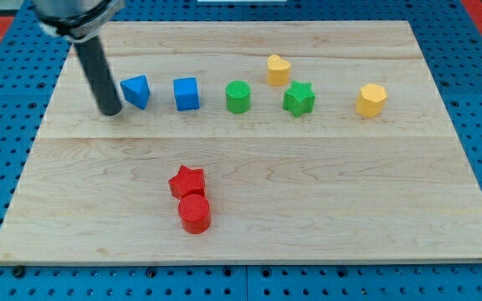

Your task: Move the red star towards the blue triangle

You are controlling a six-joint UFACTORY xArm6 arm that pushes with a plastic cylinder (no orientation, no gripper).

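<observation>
At upper left of the frame, my tip (110,110) rests just left of the blue triangle (136,91); it is a bare rod with no jaws. Lower centre, the red star (187,181) touches the red cylinder (195,213), well apart from the triangle.

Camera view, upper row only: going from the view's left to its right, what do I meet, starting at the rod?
My tip → blue triangle → blue cube → green cylinder → yellow heart → green star → yellow hexagon.
</observation>
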